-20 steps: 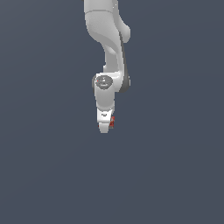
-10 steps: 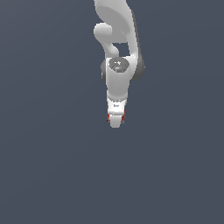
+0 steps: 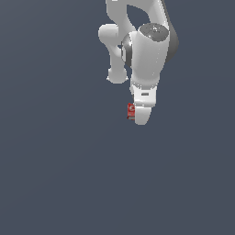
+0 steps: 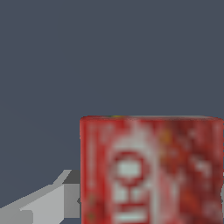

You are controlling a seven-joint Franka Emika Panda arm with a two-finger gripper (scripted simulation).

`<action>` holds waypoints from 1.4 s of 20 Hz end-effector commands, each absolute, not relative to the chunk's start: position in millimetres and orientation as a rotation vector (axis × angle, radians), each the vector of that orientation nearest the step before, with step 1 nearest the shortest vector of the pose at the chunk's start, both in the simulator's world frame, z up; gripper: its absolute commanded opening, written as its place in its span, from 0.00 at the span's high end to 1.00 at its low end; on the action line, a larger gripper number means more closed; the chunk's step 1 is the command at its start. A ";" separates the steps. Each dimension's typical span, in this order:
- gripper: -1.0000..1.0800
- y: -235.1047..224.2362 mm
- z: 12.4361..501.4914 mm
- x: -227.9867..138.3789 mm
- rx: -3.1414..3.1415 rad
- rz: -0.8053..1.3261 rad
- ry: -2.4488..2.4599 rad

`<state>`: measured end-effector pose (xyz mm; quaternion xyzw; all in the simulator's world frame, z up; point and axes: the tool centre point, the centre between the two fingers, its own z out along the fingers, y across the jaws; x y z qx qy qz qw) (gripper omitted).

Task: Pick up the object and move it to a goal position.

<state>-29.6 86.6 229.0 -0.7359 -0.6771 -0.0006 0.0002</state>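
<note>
My gripper (image 3: 139,117) is closed on the red box (image 3: 131,111), held between my fingers. I judge this is the carrying step. Next I must keep the grip firm until the goal.

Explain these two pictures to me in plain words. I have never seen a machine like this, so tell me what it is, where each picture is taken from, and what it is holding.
This is a computer simulation, not a photograph. The white jointed thing in the exterior view is a robot arm reaching down, seen by a camera off the arm. At its lower end is the gripper, a two-fingered clamp. The small red box peeks out beside it, held there. The other picture comes from a camera on the arm's wrist, so the same red box with white lettering fills much of it, next to a grey finger. Everything else is plain dark grey-blue background; no surface or other objects can be made out.
</note>
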 end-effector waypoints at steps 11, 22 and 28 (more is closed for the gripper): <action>1.00 154.6 337.6 -3.0 -2.314 -0.001 -2.123; 1.00 194.1 400.3 15.7 -2.318 0.000 -2.120; 1.00 206.6 419.5 22.1 -2.318 0.000 -2.120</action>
